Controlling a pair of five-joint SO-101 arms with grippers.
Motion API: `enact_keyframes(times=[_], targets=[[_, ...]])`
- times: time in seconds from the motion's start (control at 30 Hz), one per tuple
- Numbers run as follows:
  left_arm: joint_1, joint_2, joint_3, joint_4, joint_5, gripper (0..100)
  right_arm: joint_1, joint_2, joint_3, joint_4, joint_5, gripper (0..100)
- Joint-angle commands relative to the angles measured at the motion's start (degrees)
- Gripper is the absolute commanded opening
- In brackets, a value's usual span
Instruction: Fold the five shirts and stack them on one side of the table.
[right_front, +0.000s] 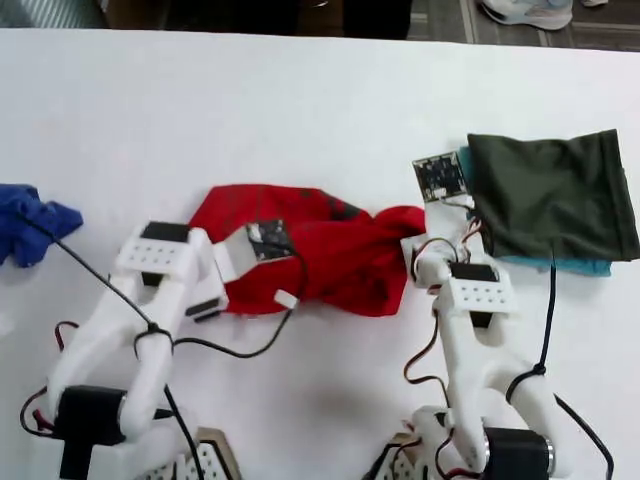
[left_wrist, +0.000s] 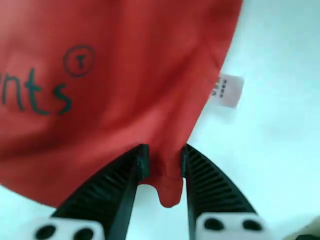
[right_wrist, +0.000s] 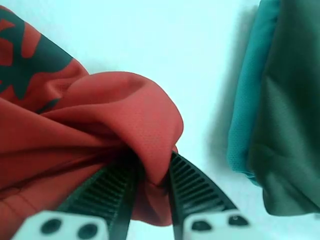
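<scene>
A: What does the left gripper (left_wrist: 163, 157) hold?
B: Nearly closed, it pinches the hem of the red shirt (right_front: 340, 255), mid-table.
A: And the right gripper (right_wrist: 153, 169)?
B: Clamped on that shirt's bunched other end, beside the folded green shirt (right_front: 550, 195).

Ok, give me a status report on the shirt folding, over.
Left gripper shut on red shirt edge. Right gripper shut on its bunched other end. Dark green shirt on teal shirt, folded, close beside right gripper; blue shirt crumpled, apart.
</scene>
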Motion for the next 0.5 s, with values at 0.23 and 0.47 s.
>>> enact_keyframes(times=[0.23,0.47], targets=[[-0.2,3.2,3.8,-5.8,0.3,13,0.6,-0.2,-1.5,-0.7,-0.4,2.1],[-0.3,5.1,3.3,-6.2,-0.2,6,0.6,-0.1,-1.5,-0.7,-0.4,2.1]])
